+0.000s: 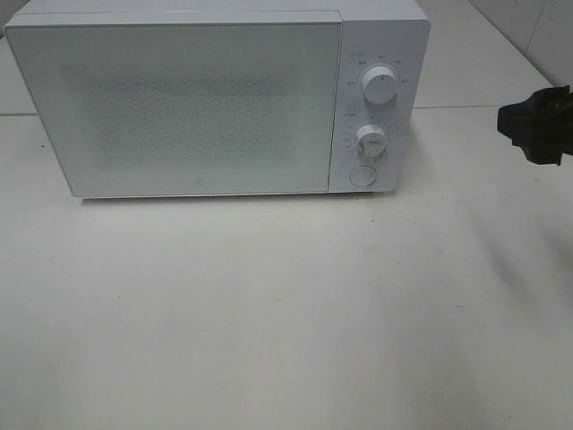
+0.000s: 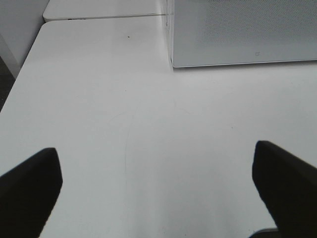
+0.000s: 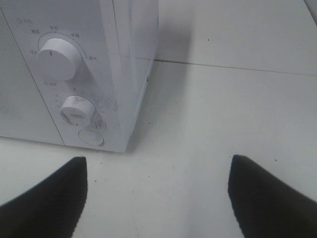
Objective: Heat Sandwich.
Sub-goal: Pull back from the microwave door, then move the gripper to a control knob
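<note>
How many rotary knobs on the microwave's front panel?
2. Upper knob and lower knob, stacked at the right of the microwave front, above a round button. Panel fully in view, none hidden.

Soft, even, dim overhead light; faint shadows, slightly grainy.

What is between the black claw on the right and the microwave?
Only bare white table lies between the right gripper and the microwave, as the high camera view shows.

High camera and both wrists face microwave [image 1: 215,98]
</note>
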Controlling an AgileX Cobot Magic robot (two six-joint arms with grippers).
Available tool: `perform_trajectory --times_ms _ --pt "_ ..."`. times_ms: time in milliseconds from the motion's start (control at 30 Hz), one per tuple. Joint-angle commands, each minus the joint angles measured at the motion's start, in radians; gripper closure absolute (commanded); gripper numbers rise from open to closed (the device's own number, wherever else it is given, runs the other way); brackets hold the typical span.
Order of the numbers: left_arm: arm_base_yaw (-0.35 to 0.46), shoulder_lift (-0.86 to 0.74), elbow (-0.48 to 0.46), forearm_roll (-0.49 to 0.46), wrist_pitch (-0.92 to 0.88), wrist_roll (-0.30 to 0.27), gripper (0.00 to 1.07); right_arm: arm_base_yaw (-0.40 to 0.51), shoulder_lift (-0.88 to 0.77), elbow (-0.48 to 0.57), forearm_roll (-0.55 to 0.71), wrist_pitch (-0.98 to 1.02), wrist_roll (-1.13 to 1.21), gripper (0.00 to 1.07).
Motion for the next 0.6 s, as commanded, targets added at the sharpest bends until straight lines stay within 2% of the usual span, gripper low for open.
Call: perform_trajectory --times_ms 33,233,367,467,533,600 --pt "0.004 -0.026 0.002 -0.010 -0.008 -0.001 0.07 -0.005 0.050 -0.001 0.001 -0.107 0.000 0.32" --pt "0.004 -0.026 0.002 -0.010 -0.008 -0.001 0.07 -0.003 0.151 -0.001 0.002 -0.249 0.000 0.32" --pt "0.004 -0.026 0.002 -0.010 -0.008 -0.001 0.07 0.057 0.213 -0.001 0.060 -0.312 -0.041 0.32" --pt "0.004 -0.026 0.002 -0.010 -0.008 -0.001 0.07 0.128 0.278 -0.001 0.175 -0.400 -0.148 0.32" --pt "0.004 -0.026 0.002 -0.010 -0.008 -0.001 0.07 0.140 0.293 -0.001 0.203 -0.417 -0.168 0.32" --pt "0.004 -0.026 0.002 -0.010 -0.008 -0.001 0.07 0.179 0.341 -0.001 0.302 -0.469 -0.232 0.32"
